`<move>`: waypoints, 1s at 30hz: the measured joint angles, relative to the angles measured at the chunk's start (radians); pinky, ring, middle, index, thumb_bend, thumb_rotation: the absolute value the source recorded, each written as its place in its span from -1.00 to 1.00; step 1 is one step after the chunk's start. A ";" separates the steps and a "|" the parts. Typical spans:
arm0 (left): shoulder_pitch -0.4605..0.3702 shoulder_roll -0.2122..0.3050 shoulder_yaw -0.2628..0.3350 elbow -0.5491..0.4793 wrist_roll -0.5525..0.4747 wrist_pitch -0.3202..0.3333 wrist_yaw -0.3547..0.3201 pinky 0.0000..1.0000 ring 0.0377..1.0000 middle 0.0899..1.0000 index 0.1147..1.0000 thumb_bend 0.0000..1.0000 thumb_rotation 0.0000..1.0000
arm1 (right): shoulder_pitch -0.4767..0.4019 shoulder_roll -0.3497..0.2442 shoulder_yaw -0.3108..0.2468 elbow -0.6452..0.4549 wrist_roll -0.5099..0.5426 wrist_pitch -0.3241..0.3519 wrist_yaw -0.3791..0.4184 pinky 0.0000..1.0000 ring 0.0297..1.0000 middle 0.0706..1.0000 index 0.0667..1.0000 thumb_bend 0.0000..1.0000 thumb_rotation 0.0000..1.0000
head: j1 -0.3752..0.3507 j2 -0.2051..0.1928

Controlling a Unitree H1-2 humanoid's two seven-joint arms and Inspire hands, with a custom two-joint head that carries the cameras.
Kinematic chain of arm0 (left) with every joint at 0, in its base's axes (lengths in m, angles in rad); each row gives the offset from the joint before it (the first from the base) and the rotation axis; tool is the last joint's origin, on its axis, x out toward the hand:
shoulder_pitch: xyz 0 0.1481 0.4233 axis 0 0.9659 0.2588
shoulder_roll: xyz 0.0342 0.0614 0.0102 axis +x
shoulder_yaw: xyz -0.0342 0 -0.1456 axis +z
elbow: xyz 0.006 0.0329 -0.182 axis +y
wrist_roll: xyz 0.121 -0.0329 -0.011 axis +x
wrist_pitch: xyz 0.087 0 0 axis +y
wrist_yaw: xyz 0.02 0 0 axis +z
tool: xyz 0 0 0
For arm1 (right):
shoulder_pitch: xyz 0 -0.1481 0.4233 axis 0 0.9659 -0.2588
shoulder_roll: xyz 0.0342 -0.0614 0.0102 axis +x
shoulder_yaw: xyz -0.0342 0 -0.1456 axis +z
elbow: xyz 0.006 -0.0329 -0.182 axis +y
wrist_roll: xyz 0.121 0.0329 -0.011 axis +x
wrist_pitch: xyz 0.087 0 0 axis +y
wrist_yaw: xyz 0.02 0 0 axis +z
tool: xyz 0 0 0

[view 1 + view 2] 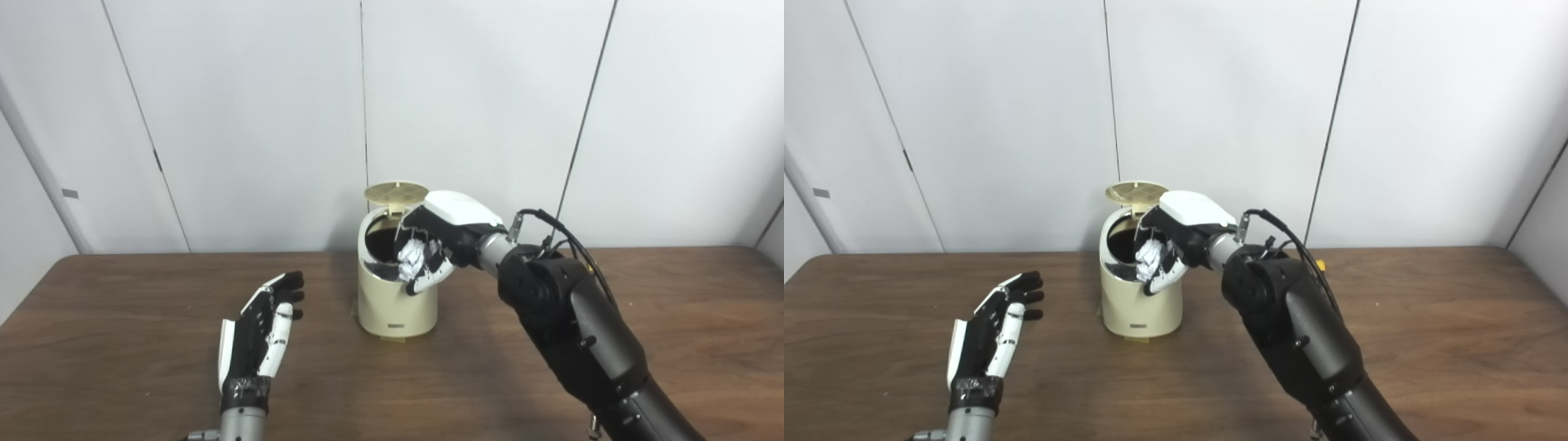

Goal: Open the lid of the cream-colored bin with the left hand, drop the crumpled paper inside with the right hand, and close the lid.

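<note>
The cream-colored bin (397, 306) stands at the table's middle, its round lid (397, 193) tipped up at the back and its dark mouth showing. My right hand (436, 240) hovers over the bin's right rim, shut on the crumpled white paper (411, 257), which hangs just above the opening. My left hand (262, 327) is open, fingers apart and pointing forward, well above the table to the left of the bin and apart from it.
The brown wooden table (122, 343) stretches to both sides, its far edge against white wall panels. My dark right arm (569, 324) with its cables crosses the table's right half. A small yellow bit (1321, 264) is part of that arm.
</note>
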 measured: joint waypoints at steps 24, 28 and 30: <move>-0.002 -0.001 -0.006 0.024 -0.003 -0.002 -0.001 0.32 0.48 0.50 0.51 -0.44 0.43 | 0.000 0.002 0.008 -0.053 0.049 0.001 -0.158 -0.53 -0.29 -0.14 -0.05 0.03 -1.00 | 0.000 -0.014; -0.002 -0.001 -0.009 0.024 -0.001 -0.002 0.000 0.32 0.48 0.50 0.51 -0.45 0.45 | 0.031 0.013 0.022 -0.056 0.040 -0.055 -0.240 -0.54 -0.31 -0.15 -0.04 0.03 -1.00 | 0.002 -0.014; -0.002 -0.001 -0.010 0.024 -0.001 -0.002 0.000 0.31 0.48 0.50 0.51 -0.45 0.44 | 0.048 0.021 0.024 -0.056 0.033 -0.066 -0.277 -0.55 -0.32 -0.15 -0.04 0.03 -1.00 | 0.002 -0.014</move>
